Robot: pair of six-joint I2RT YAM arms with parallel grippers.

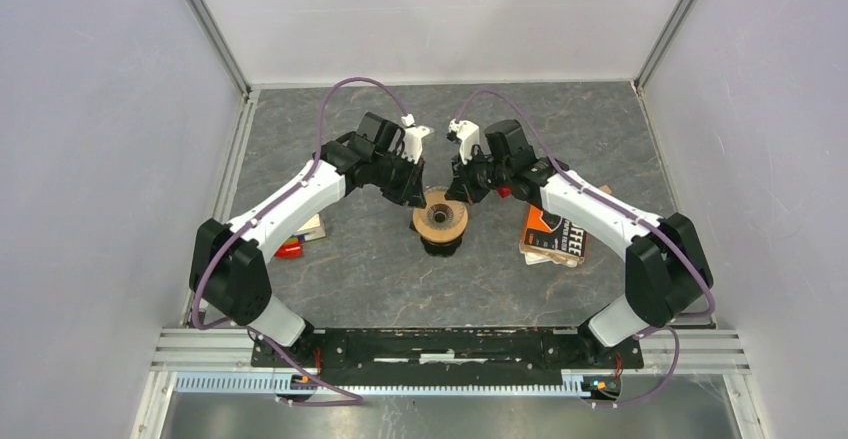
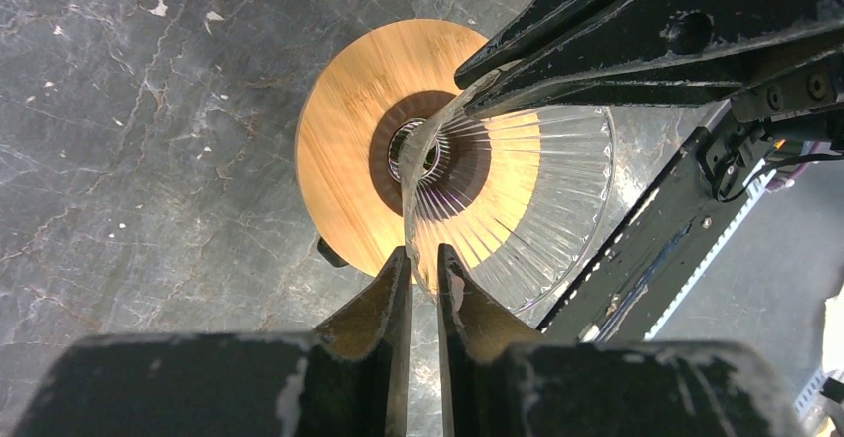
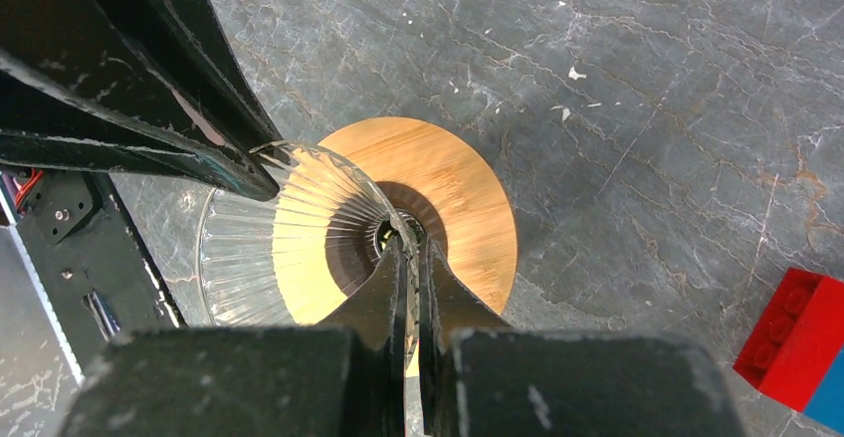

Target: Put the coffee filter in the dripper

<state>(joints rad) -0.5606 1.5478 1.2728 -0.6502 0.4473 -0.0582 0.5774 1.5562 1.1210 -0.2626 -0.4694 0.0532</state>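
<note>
The dripper is a clear ribbed glass cone point(image 2: 537, 188) with a round wooden collar point(image 2: 348, 148). It stands at the table's middle point(image 1: 441, 217) on top of a dark cup point(image 1: 440, 246). My left gripper point(image 2: 423, 258) is shut on the near side of the glass rim. My right gripper point(image 3: 409, 248) is shut on the opposite side of the rim point(image 3: 328, 158). In the top view the two grippers point(image 1: 418, 195) point(image 1: 462, 191) meet over the dripper from left and right. No coffee filter shows in any view; the inside of the cone looks bare.
An orange-and-black coffee packet point(image 1: 553, 233) lies under my right forearm. Small books point(image 1: 312, 227) and a red block point(image 1: 288, 250) lie by my left arm. A red and blue brick point(image 3: 796, 342) sits right of the dripper. White walls enclose the table.
</note>
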